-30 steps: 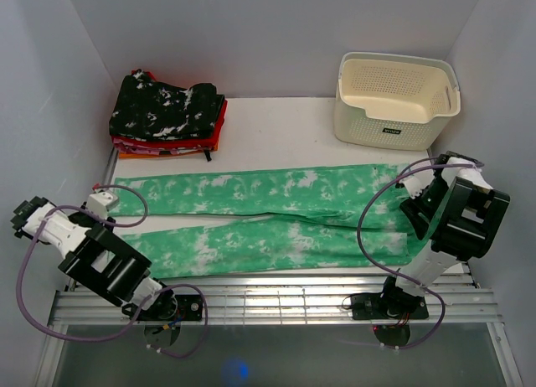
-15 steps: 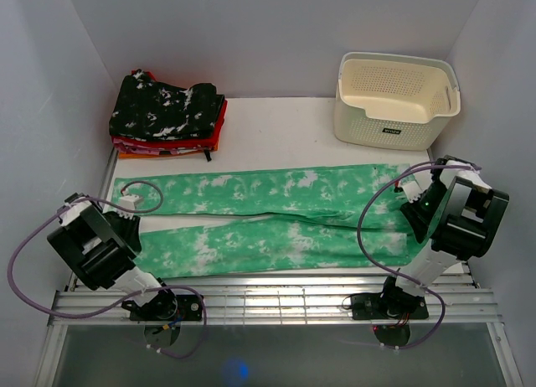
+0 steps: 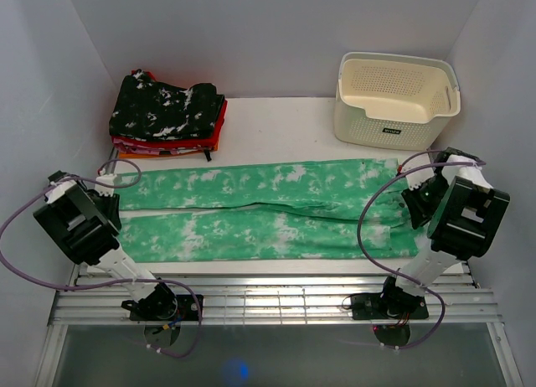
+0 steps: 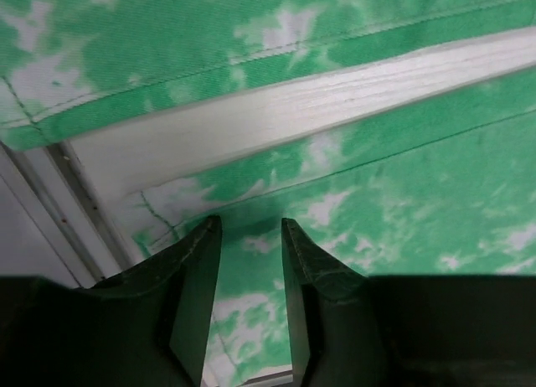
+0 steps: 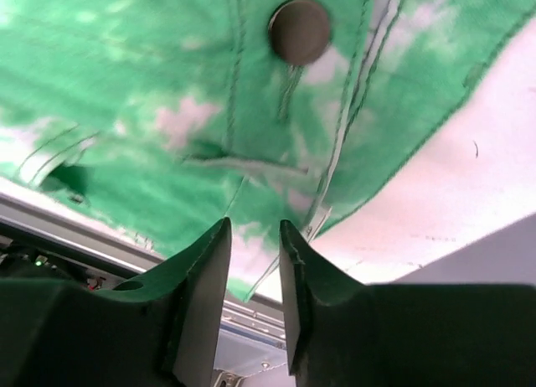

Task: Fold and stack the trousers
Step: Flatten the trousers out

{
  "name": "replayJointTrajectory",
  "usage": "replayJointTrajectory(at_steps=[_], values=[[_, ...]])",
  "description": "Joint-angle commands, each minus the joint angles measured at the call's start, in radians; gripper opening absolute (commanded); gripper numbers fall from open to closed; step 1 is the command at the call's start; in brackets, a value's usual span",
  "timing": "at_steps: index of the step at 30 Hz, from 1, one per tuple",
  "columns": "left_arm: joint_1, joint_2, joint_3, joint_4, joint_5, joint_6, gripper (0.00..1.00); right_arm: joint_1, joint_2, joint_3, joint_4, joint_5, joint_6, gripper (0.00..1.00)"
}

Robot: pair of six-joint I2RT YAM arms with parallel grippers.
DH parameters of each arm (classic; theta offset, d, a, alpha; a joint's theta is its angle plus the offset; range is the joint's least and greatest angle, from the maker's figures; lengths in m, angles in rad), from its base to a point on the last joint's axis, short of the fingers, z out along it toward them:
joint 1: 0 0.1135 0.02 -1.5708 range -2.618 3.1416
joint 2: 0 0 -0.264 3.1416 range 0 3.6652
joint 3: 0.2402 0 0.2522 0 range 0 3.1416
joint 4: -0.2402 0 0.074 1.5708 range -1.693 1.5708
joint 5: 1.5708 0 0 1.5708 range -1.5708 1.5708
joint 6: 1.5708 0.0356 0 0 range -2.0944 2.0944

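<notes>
Top, label: small dark tag on the basket [image 3: 385, 119] wall, too small to read.
Top, basket: far right on the desk [image 3: 276, 127]; its rim, walls and perforated floor show.
Top, pile [image 3: 167, 110]: folded clothes, far left.
Top, trousers [image 3: 268, 211]: flat, long axis left to right, waist right, hems left.
Left wrist, left tool [image 4: 247, 228]: part open, over the near leg's hem.
Right wrist, right tool [image 5: 254, 228]: part open over the waist edge, below the button [image 5: 299, 31].
</notes>
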Motion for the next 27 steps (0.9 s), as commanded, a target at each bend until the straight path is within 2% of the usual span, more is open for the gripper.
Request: replayJointTrajectory(at_steps=[1,4,7,11,14,17,27], values=[[0.004,-0.103,-0.004,0.008,0.002,0.124,0.47,-0.009,-0.103,0.057,-0.082,-0.064,-0.039,0.37],[0.002,-0.173,0.004,-0.131,0.099,0.238,0.6,-0.02,-0.131,0.116,-0.103,-0.12,-0.019,0.47],[-0.024,-0.255,0.001,-0.173,0.189,0.231,0.67,-0.024,-0.106,0.184,-0.094,-0.195,0.036,0.58],[-0.117,-0.287,-0.024,-0.204,0.248,0.181,0.7,-0.024,-0.04,0.23,-0.016,-0.263,0.162,0.59],[-0.171,-0.293,-0.067,-0.172,0.265,0.118,0.71,-0.023,0.034,0.253,0.065,-0.293,0.246,0.58],[-0.206,-0.29,-0.1,-0.137,0.278,0.07,0.72,-0.018,0.1,0.291,0.073,-0.344,0.303,0.58],[-0.226,-0.289,-0.235,-0.036,0.205,0.02,0.74,0.003,0.173,0.222,0.199,-0.342,0.393,0.61]])
